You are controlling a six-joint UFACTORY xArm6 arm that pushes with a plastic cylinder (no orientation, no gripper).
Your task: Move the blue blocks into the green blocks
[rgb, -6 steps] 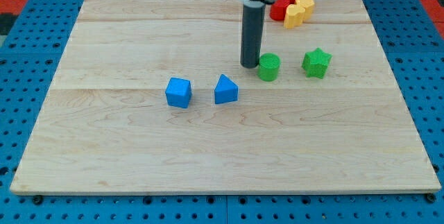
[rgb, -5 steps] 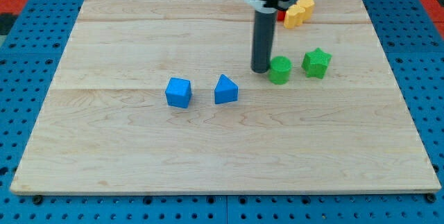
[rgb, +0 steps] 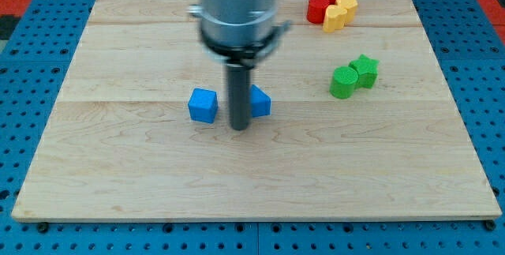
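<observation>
my tip [rgb: 239, 127] sits on the pale wooden board [rgb: 118, 168] between the two blue blocks, a little nearer the view's bottom than both. no pincer on this rig, only the bare rod, so there is nothing to call wide or narrow. the blue cube [rgb: 203, 105] is just to the tip's left. the blue wedge-shaped block [rgb: 259, 102] is just to its right, partly hidden behind the rod; cannot tell if rod and wedge touch.

targets: the green cylinder block [rgb: 342, 83] and the green star-shaped block [rgb: 364, 70] touch each other, right of centre and slightly farther up the board.

step in hand, as i judge it: pushing the wedge rightward and a little up toward the green pair. best to get the tip on the wedge's left face, in line with the greens, and push through its middle; its slanted faces may make it twist off the tip. the cube needs a second pass from its own left side.

room: bare board lies between wedge and greens. the red and yellow blocks [rgb: 331, 6] cluster near the far edge, well apart from that line. greens have room before the right edge, so a gentle finish should keep them on the board.
</observation>
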